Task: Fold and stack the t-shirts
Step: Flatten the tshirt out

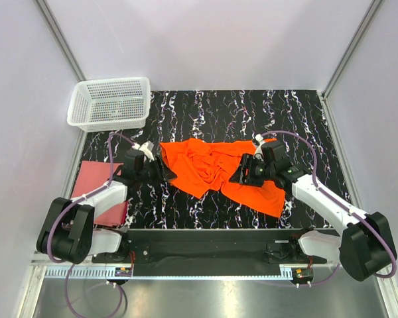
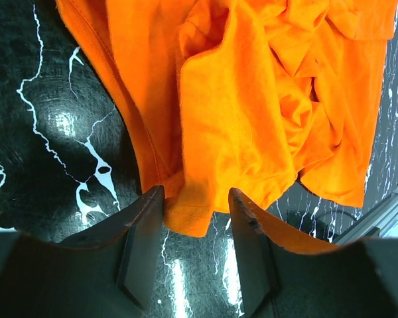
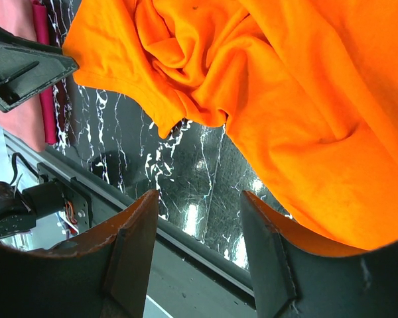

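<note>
The bright orange t-shirt (image 1: 215,171) lies crumpled and spread across the middle of the black marbled table. The pink-red t-shirt (image 1: 95,192) lies flat at the table's left edge, under the left arm, and shows at the upper left of the right wrist view (image 3: 16,116). My left gripper (image 1: 168,173) is at the orange shirt's left edge. Its jaws stand apart, and a corner of the orange cloth (image 2: 192,215) lies between the tips without being pinched. My right gripper (image 1: 239,177) hovers open over the shirt's near right part. Only bare table shows between its fingers (image 3: 262,238).
A white mesh basket (image 1: 110,103) stands at the far left corner. The table's near rail (image 1: 205,233) runs just below both grippers. White walls and metal posts close in the back and sides.
</note>
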